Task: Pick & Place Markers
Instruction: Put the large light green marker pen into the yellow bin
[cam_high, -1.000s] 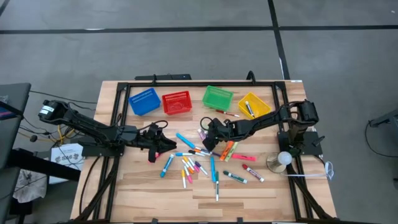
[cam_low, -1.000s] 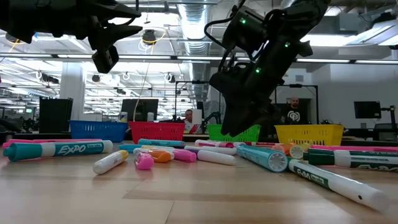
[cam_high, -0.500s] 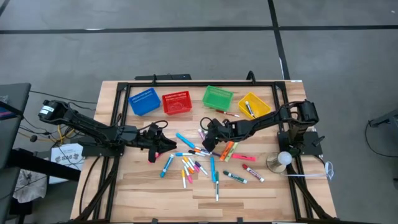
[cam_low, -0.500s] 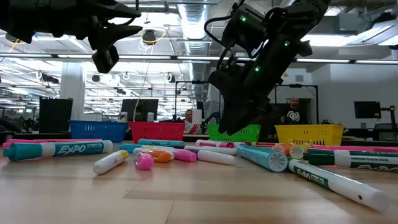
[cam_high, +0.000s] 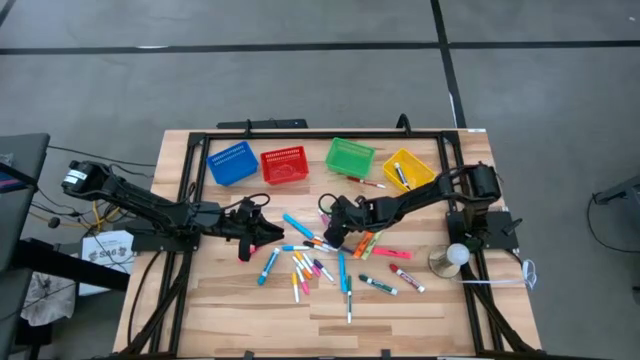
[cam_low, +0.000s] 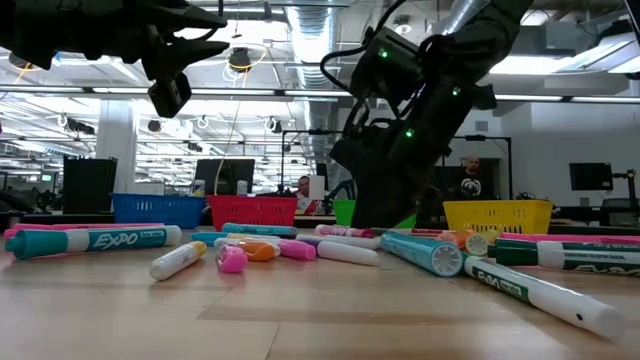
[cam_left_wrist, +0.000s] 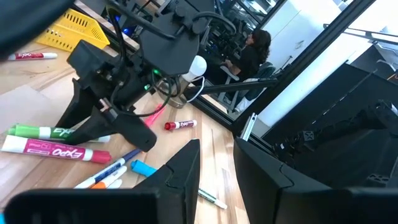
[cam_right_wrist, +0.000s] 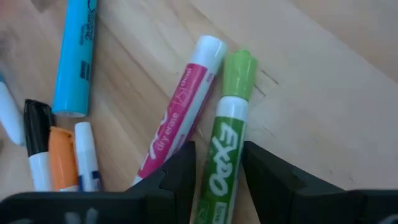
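Markers in several colours lie loose on the wooden table's middle. My right gripper slants down over their far right part, open. In the right wrist view its fingers stand on either side of a green-capped marker, with a pink one lying beside it on the wood. My left gripper hovers level above the table to the left of the pile, open with nothing between its fingers. In the low view it hangs high, while the right gripper reaches marker level. My right gripper straddles the green-capped marker's white barrel from above, slanting down, with the fingers lying along the marker's sides. The marker rests flat on the table. Whether the fingers touch it cannot be told.
Blue, red, green and yellow mesh baskets stand in a row at the far side. A white round lamp stands at the right, inside the black frame rails. Bare wood lies along the near edge.
My right gripper has gone down toward the markers in the pile's far right part, its fingers as far apart as before. The left gripper and the markers have kept still.
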